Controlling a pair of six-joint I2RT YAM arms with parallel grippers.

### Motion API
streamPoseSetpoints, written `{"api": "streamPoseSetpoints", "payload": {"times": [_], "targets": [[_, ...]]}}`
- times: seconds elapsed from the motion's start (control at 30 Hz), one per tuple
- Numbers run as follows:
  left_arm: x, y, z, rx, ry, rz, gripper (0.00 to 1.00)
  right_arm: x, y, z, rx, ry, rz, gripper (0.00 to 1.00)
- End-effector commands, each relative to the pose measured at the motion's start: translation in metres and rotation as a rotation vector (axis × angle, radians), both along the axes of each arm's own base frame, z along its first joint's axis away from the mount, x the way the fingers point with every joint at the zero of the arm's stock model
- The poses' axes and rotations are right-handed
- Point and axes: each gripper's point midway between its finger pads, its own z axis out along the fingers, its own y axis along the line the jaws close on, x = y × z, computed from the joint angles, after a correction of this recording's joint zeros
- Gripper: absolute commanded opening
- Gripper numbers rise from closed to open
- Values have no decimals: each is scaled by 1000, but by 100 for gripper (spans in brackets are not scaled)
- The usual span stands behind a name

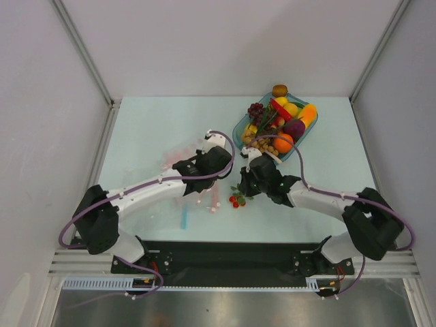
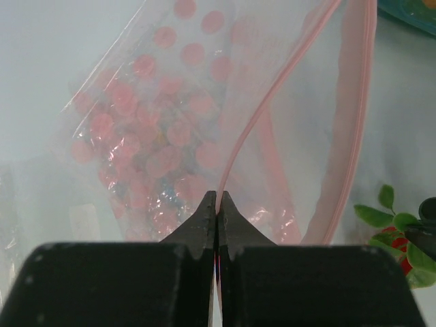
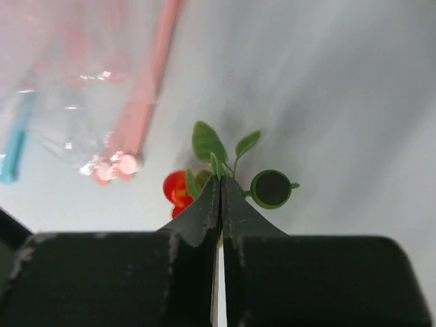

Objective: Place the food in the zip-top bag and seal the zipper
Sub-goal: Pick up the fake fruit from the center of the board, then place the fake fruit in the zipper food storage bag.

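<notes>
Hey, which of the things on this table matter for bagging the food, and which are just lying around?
For the job: zip-top bag, pink zipper, red berry sprig, piled fruit and vegetables.
Just lying about: teal tray, light-blue strip.

**Legible markings: none**

No text, label, brand, number or sign can be read in any view. The zip-top bag (image 2: 157, 136) carries only a print of pink dots, without lettering. A pale patch low on its left side is too blurred to read.
</notes>
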Motion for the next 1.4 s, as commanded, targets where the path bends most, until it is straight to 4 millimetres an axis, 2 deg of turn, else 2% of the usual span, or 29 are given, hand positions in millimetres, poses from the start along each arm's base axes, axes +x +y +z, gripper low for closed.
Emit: {"api": "streamPoseSetpoints", "payload": {"times": [0.0,0.03,0.07,0.17,0.2,0.23,0.27,0.3,0.37,0.43,0.53,0.77,0.87,1.07,1.13,1.17,1.2,1.33,1.37], "targets": [[1,-10,17,-84,-32,-36,0,0,10,57,154,-135,37,0],[0,-12,16,-88,-29,-46,0,-1,8,65,175,-158,36,0],[-1,-14,15,-92,-22,-53,0,-3,9,89,237,-218,43,0],[-2,-19,13,-101,-9,-71,0,-16,2,109,326,-288,66,0],[-3,-22,12,-109,-3,-85,0,-22,1,138,401,-363,79,0],[-4,-25,12,-113,0,-99,0,-27,-4,135,411,-370,81,0],[-6,-28,11,-115,9,-118,0,-30,-8,142,429,-396,81,0],[-8,-33,10,-114,18,-148,0,-35,-13,163,488,-460,82,0],[-15,-47,9,-136,33,-210,0,-45,-18,167,524,-492,101,0],[-22,-58,9,-132,36,-263,0,-54,-24,190,601,-563,111,0],[-32,-72,10,-122,35,-321,0,-62,-31,198,651,-605,105,0],[-54,-100,19,-155,44,-463,0,-61,-28,194,665,-593,106,0],[-60,-105,23,-173,41,-497,0,-57,-26,189,655,-575,97,0],[-64,-104,36,-225,10,-507,0,-43,-20,172,612,-508,45,0],[-66,-104,40,-246,-2,-520,0,-35,-15,157,578,-460,26,0],[-67,-103,43,-248,-10,-525,0,-31,-14,157,570,-453,12,0],[-67,-103,43,-249,-9,-527,0,-27,-13,149,553,-427,-8,0],[-69,-104,42,-247,-4,-540,0,-19,-13,140,523,-384,-55,0],[-69,-105,42,-247,-2,-547,0,-13,-18,139,512,-389,-100,0]]}}
